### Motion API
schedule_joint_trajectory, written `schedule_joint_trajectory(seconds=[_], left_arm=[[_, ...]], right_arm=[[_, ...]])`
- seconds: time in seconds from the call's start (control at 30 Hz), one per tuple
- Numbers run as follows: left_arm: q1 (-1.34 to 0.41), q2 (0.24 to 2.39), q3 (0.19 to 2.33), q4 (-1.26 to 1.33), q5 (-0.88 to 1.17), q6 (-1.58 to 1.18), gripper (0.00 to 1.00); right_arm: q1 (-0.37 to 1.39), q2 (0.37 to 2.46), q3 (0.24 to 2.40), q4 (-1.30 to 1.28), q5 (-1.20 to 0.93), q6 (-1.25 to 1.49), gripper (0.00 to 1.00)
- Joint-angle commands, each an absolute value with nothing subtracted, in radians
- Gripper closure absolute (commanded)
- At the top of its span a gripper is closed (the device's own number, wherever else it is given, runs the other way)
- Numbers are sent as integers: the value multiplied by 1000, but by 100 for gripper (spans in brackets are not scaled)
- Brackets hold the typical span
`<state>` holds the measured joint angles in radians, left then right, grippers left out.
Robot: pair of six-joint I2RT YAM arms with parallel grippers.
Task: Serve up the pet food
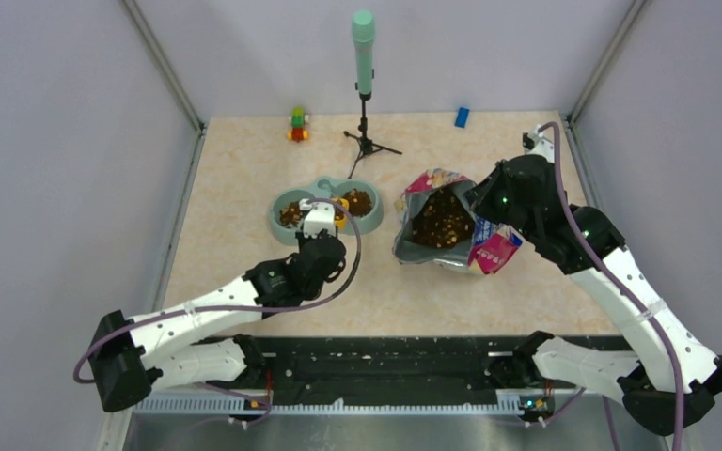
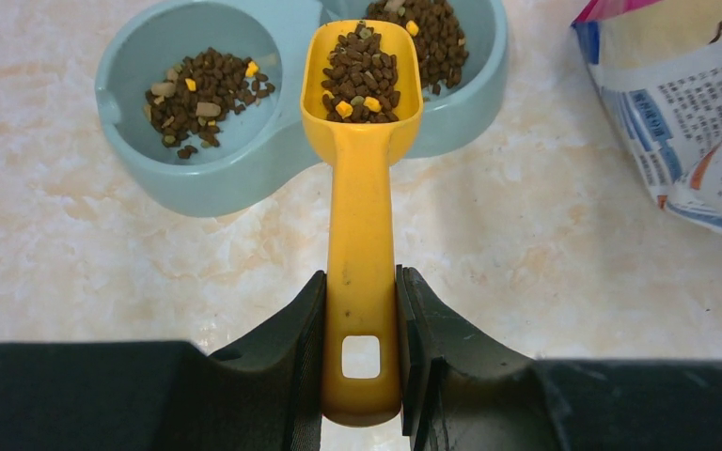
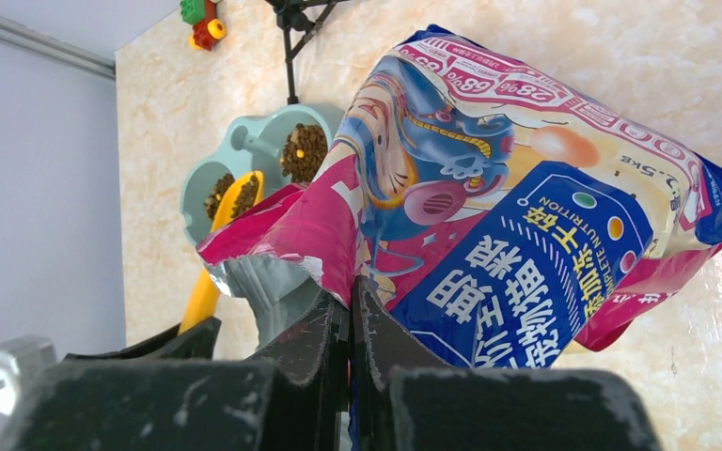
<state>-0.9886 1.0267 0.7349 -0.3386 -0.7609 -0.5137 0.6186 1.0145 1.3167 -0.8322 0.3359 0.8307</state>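
Note:
Dark-brown pet food [image 2: 360,75] fills the head of a yellow scoop [image 2: 360,235], which is held level over the middle of a pale teal double bowl [image 2: 244,178]. My left gripper [image 2: 360,310] is shut on the scoop's handle. More kibble lies in the bowl's left well [image 2: 202,89] and right well [image 2: 437,38]. The glossy cat food bag [image 1: 489,252] stands open to the right of the bowl [image 1: 277,225], with kibble [image 1: 442,221] showing inside. My right gripper [image 3: 351,291] is shut on the bag's torn upper edge [image 3: 273,230].
A green microphone on a small tripod [image 1: 365,85] stands behind the bowl. A small toy [image 1: 298,124] and a blue block [image 1: 462,116] lie by the back wall. Grey walls close the table on three sides.

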Motion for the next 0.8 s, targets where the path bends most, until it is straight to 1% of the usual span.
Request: schedule_joint_trajectory(seconds=[0.0,0.27,0.5,0.77], left_arm=[[-957,1057,782,-293,-710,-530,100],[-888,1139,848,-343,-635,-526,100],[-863,1222,932,-386,-591,-508,100],[-830,1356,1111,-583,-551,-518,100]], right_arm=[[611,994,1346,-834,348,821,100],[611,996,1342,-827,342,822,100],[611,995,1341,-825,343,822,100],[611,993,1340,-826,344,820,100]])
